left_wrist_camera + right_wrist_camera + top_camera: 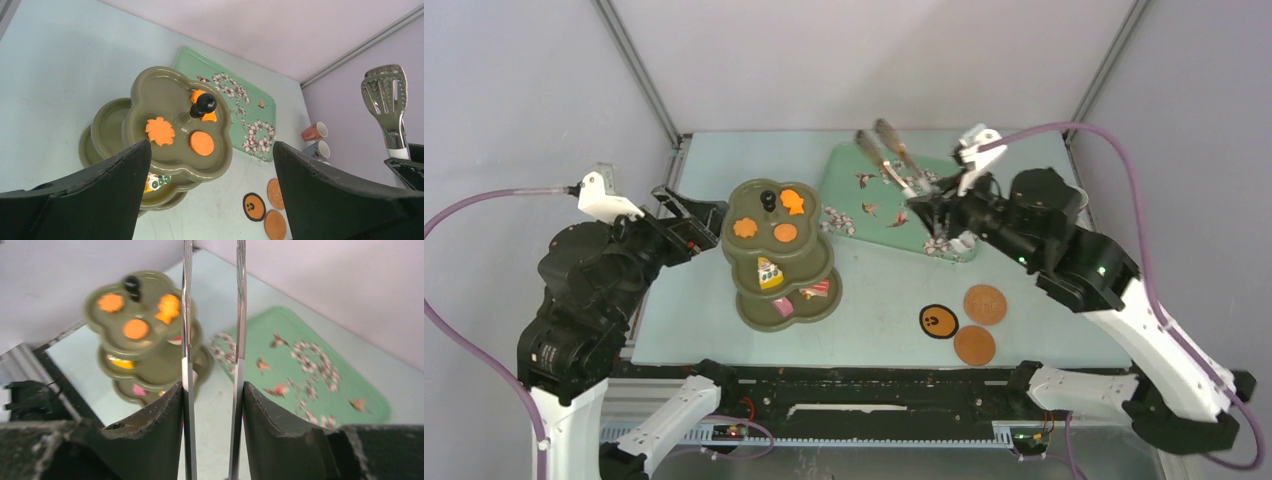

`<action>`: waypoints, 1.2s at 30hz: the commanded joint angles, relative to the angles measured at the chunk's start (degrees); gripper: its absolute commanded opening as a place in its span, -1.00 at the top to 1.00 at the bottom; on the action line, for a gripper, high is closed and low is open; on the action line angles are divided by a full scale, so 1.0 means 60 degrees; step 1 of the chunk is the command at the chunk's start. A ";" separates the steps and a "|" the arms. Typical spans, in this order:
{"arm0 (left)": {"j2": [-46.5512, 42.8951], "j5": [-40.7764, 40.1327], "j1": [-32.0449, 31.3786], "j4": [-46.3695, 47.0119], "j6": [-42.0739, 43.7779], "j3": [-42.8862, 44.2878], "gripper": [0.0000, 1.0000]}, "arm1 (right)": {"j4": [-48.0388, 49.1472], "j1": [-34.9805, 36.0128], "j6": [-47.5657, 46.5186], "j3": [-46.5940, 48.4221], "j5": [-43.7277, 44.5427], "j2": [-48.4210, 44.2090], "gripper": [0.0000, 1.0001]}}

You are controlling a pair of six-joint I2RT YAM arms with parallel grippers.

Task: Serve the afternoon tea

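One smiley-face coaster (938, 321), two plain coasters (985, 304)

1. The table (874, 290) is pale blue-green.
2. The stand (160, 95) is olive green all over. Its knob (205, 103) is black.
3. The top-tier pastries (201, 143) are orange.
4. Lower down, the yellow pastry (769, 272) has white on it and small dots. The pink pastry (782, 307) is plain. The red-and-pink pastry (816, 290) has both colours.
5. The tray (200, 65) is mint green, with white-and-pink flowers and little reddish birds.
6. Near the table's front edge, the two brown coasters (985, 304) are plain. The third coaster (938, 321) is orange with a black rim and a black face.
7. The orange-pink cup (315, 131) and the blue-grey cup (320, 149) are white inside.
8. The tongs (385, 100) are shiny silver with a white band.
9. The left gripper (211, 147) and the right gripper (212, 387) are black.
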 commanded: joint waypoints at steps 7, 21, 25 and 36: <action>0.0253 0.0287 0.0073 0.0812 -0.0295 -0.0083 -0.97 | -0.1390 -0.2769 0.2155 -0.3330 -0.0472 -0.1255 0.14; 0.0038 0.0573 0.0066 0.0905 -0.0681 -0.0490 -0.97 | -0.1265 -0.0852 0.3238 -0.4019 -0.1532 0.2551 0.23; -0.0026 0.0588 0.0063 0.0788 -0.0731 -0.0443 -0.97 | -0.0733 -0.0577 0.3167 -0.4054 -0.0909 0.3140 0.23; -0.0417 0.0259 0.0069 0.0085 -0.0850 -0.0524 -0.97 | 0.0632 0.0225 0.4103 -0.4577 0.0058 0.4365 0.15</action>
